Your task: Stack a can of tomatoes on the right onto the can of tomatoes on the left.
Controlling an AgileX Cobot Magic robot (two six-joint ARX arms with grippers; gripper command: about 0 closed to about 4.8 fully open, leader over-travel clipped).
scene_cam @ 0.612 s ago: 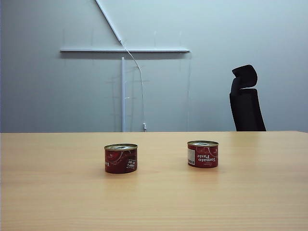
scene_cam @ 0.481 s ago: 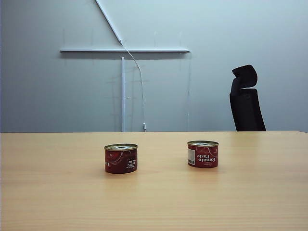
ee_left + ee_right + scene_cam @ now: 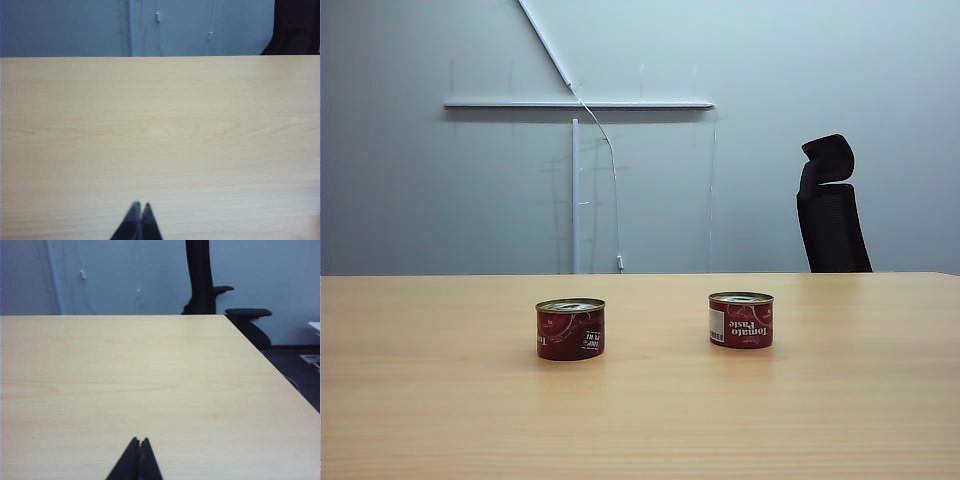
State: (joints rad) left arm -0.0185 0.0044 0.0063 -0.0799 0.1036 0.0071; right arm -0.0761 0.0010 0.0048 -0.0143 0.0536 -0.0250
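Two tomato cans stand upright and well apart on your table (image 3: pixel 420 420): left can (image 3: pixel 570 329), right can (image 3: pixel 741 320). Left gripper (image 3: pixel 138 207) and right gripper (image 3: pixel 139 442) sit pinched closed, empty, seemingly parked before any reach.

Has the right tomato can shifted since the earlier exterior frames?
No. The right tomato can sits at the same spot left of the black chair, apart from the left can.
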